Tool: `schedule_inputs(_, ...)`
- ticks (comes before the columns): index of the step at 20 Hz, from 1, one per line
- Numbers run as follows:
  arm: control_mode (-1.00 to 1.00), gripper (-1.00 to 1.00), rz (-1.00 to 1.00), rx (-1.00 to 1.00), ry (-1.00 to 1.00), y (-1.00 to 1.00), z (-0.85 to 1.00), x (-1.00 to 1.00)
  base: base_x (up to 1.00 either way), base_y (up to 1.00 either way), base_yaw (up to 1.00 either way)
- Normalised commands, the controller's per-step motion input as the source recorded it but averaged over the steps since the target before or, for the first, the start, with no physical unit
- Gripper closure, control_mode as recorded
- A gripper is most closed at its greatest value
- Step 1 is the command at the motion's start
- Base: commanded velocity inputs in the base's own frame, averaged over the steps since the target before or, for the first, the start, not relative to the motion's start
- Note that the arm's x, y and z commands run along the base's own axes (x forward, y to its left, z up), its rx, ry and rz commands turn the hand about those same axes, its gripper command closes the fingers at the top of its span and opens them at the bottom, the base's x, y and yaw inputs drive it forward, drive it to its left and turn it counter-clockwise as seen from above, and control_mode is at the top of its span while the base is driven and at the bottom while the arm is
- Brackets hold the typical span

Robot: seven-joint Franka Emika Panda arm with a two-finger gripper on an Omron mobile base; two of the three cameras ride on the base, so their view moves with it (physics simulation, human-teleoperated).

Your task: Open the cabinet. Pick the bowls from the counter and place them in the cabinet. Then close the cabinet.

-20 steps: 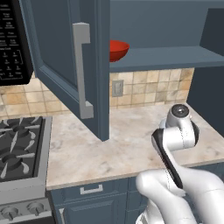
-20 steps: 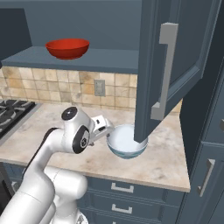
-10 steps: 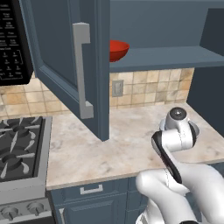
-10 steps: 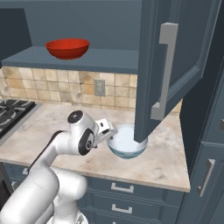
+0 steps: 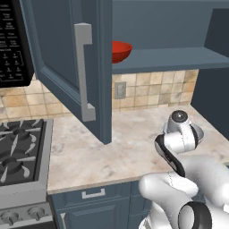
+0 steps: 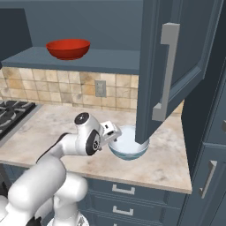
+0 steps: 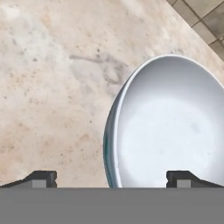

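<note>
Two dark fingertips [image 7: 41, 178] of the white arm's gripper [image 7: 111, 178], spread wide and holding nothing, straddle the near rim of the white, blue-sided bowl [image 7: 168, 127] on the beige marbled counter [image 7: 52, 87]. Well above the fingers, a glossy red bowl [image 6: 68, 48] sits on the open blue-grey cabinet's shelf [image 6: 84, 61].

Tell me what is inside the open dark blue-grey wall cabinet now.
On the inner shelf of the dark blue-grey wall cabinet stands one wide glossy red bowl. The open doors cover part of the inside, so the rest cannot be seen.
</note>
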Motion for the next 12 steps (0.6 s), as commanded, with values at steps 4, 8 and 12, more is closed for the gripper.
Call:
schedule_inputs(4, -1.0, -1.0, 0.0, 0.0, 0.04, -0.05, -0.19, 0.28, 0.0, 0.0, 0.0)
schedule_inputs(8, -1.0, -1.0, 0.0, 0.0, 0.06, -0.01, -0.18, 0.29, 0.0, 0.0, 0.0)
schedule_inputs(12, -1.0, -1.0, 0.0, 0.0, 0.05, 0.0, -0.17, 0.19, 0.0, 0.0, 0.0)
